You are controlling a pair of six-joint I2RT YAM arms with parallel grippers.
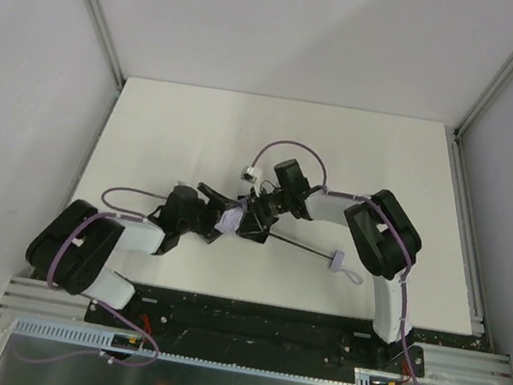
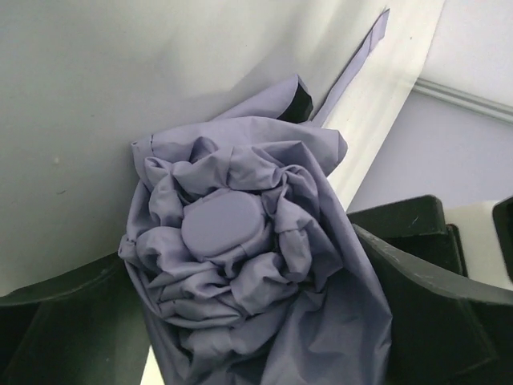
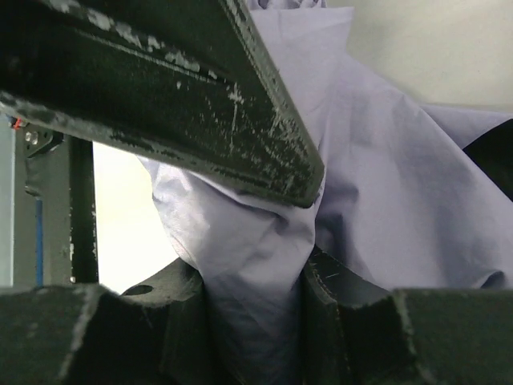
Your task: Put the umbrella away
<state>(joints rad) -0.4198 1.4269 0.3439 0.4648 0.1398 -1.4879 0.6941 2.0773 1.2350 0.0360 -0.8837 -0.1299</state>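
Near the centre of the top view, the umbrella lies on the white table, its canopy bunched between both arms. The left gripper is closing around the crumpled canopy end, fingers still wide apart at its sides. The right gripper pinches a fold of fabric. The black shaft runs toward the lower right to the pale handle.

The umbrella is showing crumpled, matt cloth. Against it, the right gripper is showing scuffed, dull black plastic.

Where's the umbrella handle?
In the top view, the small pale handle lies on the white table, at the right end of the thin black shaft, near the right arm.
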